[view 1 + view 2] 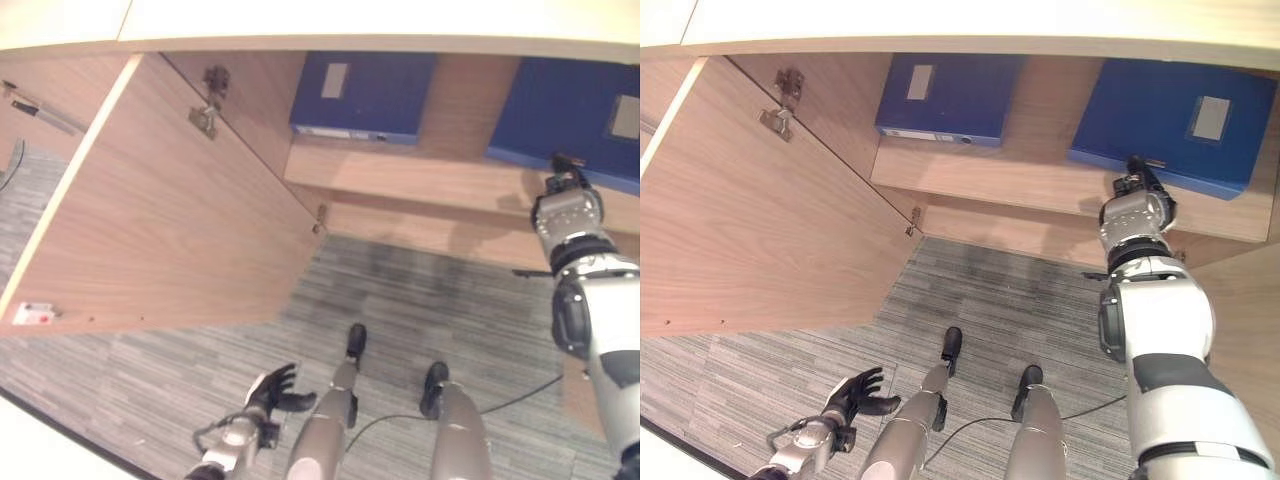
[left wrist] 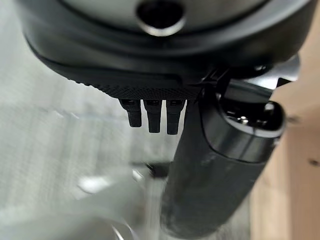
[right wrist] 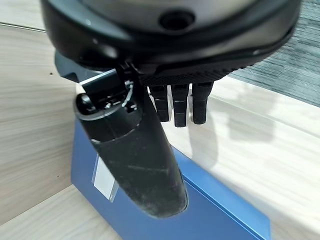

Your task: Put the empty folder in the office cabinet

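Your right robot hand (image 1: 1137, 205), fingers straight and holding nothing, rests at the near edge of the folder (image 1: 1175, 120) on the cabinet shelf (image 1: 1040, 185); pulling back carelessly could drag it off.

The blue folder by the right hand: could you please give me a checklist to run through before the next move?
1. Cabinet door swung open: ok.
2. Right folder lying on the shelf: ok.
3. Right hand clear of that folder: cannot tell; it is at the folder's near edge, fingers uncurled.
4. Other folder apart from it on the same shelf: ok.
5. Left hand low, open, empty: ok.
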Robot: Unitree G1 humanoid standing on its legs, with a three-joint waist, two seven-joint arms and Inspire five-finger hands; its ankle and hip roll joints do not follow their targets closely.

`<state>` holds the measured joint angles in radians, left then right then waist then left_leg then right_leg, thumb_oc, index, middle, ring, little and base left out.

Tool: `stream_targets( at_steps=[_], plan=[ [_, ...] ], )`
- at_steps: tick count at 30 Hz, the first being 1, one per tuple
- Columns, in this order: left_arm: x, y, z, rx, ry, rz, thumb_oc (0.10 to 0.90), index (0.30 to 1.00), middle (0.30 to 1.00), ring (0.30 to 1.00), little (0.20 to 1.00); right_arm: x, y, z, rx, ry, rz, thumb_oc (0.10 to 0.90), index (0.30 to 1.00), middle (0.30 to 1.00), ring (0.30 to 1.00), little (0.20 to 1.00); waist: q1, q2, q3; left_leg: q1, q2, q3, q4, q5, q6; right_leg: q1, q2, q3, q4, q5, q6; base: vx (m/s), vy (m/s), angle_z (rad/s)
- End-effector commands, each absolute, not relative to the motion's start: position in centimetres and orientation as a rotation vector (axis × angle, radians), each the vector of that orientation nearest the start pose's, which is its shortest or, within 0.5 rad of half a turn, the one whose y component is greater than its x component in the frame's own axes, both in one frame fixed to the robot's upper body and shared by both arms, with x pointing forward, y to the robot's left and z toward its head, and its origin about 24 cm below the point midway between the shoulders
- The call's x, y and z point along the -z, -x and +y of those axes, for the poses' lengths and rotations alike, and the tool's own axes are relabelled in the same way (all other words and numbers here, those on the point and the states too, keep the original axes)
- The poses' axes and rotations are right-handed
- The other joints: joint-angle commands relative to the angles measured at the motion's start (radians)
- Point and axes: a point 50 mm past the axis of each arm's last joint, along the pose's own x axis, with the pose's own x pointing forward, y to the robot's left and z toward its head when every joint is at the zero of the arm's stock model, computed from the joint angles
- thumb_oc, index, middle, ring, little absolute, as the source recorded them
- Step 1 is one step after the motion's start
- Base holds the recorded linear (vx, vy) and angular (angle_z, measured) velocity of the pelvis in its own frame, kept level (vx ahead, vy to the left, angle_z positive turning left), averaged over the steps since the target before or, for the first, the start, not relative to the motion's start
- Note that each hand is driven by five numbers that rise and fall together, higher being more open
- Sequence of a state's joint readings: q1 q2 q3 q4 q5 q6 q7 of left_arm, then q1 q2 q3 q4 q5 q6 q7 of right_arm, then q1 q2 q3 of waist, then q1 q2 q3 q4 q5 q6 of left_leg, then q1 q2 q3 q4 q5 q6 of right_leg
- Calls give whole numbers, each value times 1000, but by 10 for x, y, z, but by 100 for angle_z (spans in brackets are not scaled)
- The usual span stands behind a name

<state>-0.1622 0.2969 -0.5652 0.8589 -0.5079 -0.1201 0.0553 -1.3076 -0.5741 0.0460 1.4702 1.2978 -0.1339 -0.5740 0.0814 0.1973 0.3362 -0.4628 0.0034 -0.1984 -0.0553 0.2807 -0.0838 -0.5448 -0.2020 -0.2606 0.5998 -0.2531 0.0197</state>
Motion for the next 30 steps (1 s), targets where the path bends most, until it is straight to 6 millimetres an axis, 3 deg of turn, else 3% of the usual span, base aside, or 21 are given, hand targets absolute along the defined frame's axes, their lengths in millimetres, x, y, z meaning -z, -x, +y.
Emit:
stream_targets(
  at_steps=[1, 4, 6, 9, 10, 11, 14, 15, 17, 19, 21, 22, 25, 30],
  plan=[
    [103, -212, 171, 159, -86, 696, 800, 900, 900, 900, 900, -259, -378, -337, 917, -891, -150, 800, 900, 900, 900, 900, 21, -17, 46, 163, 59, -1, 25, -248, -76, 182, -50, -12, -228, 50, 130, 0, 0, 0],
    [107, -195, 180, 187, -97, 720, 800, 900, 900, 900, 900, -257, -363, -364, 969, -869, -170, 800, 900, 900, 900, 900, 40, -9, 37, 173, 58, -6, 12, -242, -77, 201, -51, -24, -246, 56, 132, -2, -9, 2],
    [108, -189, 183, 197, -100, 726, 800, 900, 900, 900, 900, -259, -359, -370, 978, -848, -188, 800, 900, 900, 900, 900, 46, -6, 34, 177, 58, -8, 7, -240, -78, 207, -50, -26, -253, 59, 133, 0, 0, 0],
    [107, -177, 187, 208, -89, 717, 800, 900, 900, 900, 900, -276, -357, -373, 954, -666, -274, 800, 900, 900, 900, 900, 64, -2, 33, 184, 60, -11, -5, -230, -77, 215, -50, -33, -266, 69, 135, -8, -7, 7],
    [107, -171, 189, 202, -77, 719, 800, 900, 900, 900, 900, -278, -356, -372, 945, -604, -321, 486, 429, 429, 429, 429, 65, 0, 35, 187, 60, -11, -8, -228, -76, 219, -50, -35, -270, 71, 135, -11, 5, 11],
    [106, -170, 188, 193, -58, 712, 800, 900, 900, 900, 900, -282, -356, -369, 921, -568, -385, 400, 300, 300, 300, 300, 62, 4, 40, 188, 60, -11, -10, -227, -75, 223, -48, -34, -275, 71, 135, -1, 16, 4],
    [102, -177, 190, 168, -46, 680, 800, 900, 900, 900, 900, -282, -350, -351, 884, -465, -554, 400, 300, 300, 300, 300, 46, 6, 44, 190, 64, -20, -14, -221, -70, 230, -41, -38, -288, 83, 135, -5, 11, -1],
    [98, -186, 186, 158, -38, 647, 800, 900, 900, 900, 900, -278, -345, -336, 876, -382, -634, 400, 300, 300, 300, 300, 33, 1, 49, 194, 66, -17, -14, -230, -69, 235, -41, -39, -289, 75, 135, 0, 0, 0],
    [97, -190, 185, 150, -42, 638, 800, 900, 900, 900, 900, -272, -343, -328, 890, -336, -648, 400, 300, 300, 300, 300, 29, -1, 49, 191, 66, -19, -15, -223, -67, 234, -38, -40, -296, 86, 135, 0, 0, 0],
    [92, -201, 182, 125, -34, 605, 800, 900, 900, 900, 900, -262, -339, -307, 902, -103, -672, 400, 300, 300, 300, 300, 12, -14, 55, 194, 69, -14, -14, -232, -65, 231, -36, -34, -291, 78, 133, 7, -8, 2],
    [92, -201, 182, 125, -36, 604, 800, 900, 900, 900, 900, -261, -338, -306, 906, -101, -671, 400, 300, 300, 300, 300, 13, -13, 54, 189, 69, -15, -15, -223, -63, 229, -35, -35, -298, 91, 134, -16, 8, 2],
    [90, -206, 180, 117, -30, 589, 800, 900, 900, 900, 900, -252, -337, -297, 897, 82, -661, 400, 300, 300, 300, 300, 3, -20, 60, 189, 70, -9, -14, -223, -61, 226, -34, -31, -300, 95, 134, -5, 19, 4],
    [89, -210, 180, 106, -25, 575, 800, 900, 900, 900, 900, -242, -334, -289, 870, 372, -664, 400, 300, 300, 300, 300, -13, -30, 67, 188, 73, 0, -15, -221, -61, 221, -31, -22, -303, 98, 134, 0, 13, -1],
    [90, -208, 178, 110, -19, 569, 800, 900, 900, 900, 900, -235, -329, -287, 865, 488, -671, 400, 300, 300, 300, 300, -24, -32, 73, 186, 74, 7, -16, -218, -59, 210, -30, -14, -299, 103, 135, -9, 7, -7]
  ],
)
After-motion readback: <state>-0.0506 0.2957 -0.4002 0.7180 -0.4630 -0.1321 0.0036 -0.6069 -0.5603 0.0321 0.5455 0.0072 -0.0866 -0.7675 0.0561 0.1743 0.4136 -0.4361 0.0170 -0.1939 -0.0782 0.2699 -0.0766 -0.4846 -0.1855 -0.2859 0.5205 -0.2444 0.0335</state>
